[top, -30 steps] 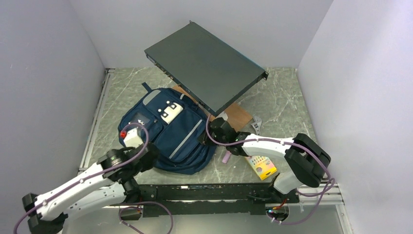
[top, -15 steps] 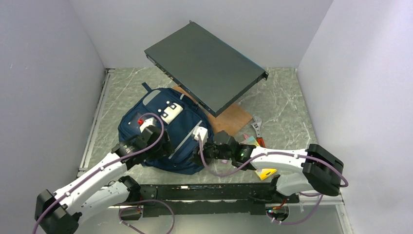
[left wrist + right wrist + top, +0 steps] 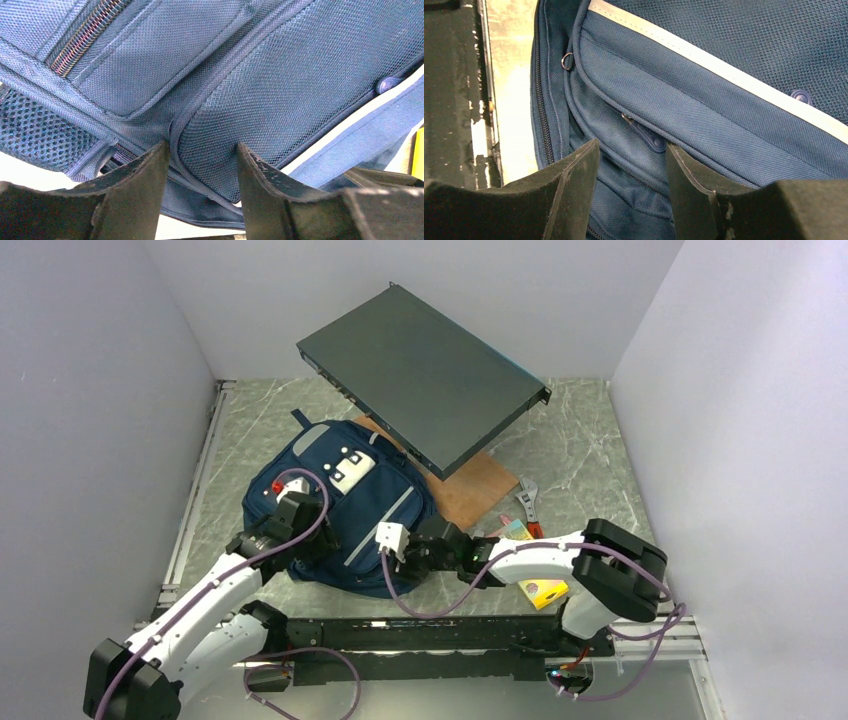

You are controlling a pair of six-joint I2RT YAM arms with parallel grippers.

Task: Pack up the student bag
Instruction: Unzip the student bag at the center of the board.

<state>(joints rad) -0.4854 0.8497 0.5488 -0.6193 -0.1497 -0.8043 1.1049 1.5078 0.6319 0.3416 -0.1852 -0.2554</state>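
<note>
Where the grey marbled tabletop [image 3: 590, 455] sits boxed in by pale walls [image 3: 100, 390] on three sides, we see the student bag [image 3: 360, 500] lying flat toward 9 o'clock, its lower edge near the black front rail [image 3: 430, 625]. A flat black chassis [image 3: 425, 375] tilts over a wooden board [image 3: 480, 490] at 12 o'clock. Bare surface opens at 2 and 10 o'clock. The left gripper [image 3: 202, 146] straddles a bag seam with its jaws apart; we cannot tell whether it pinches. The right gripper [image 3: 632, 145] stands released around a zip pull [image 3: 649, 140].

The tilted black panel [image 3: 420, 375] crowds the student bag [image 3: 365, 490] at far right; table [image 3: 235, 440] flanks its left.
</note>
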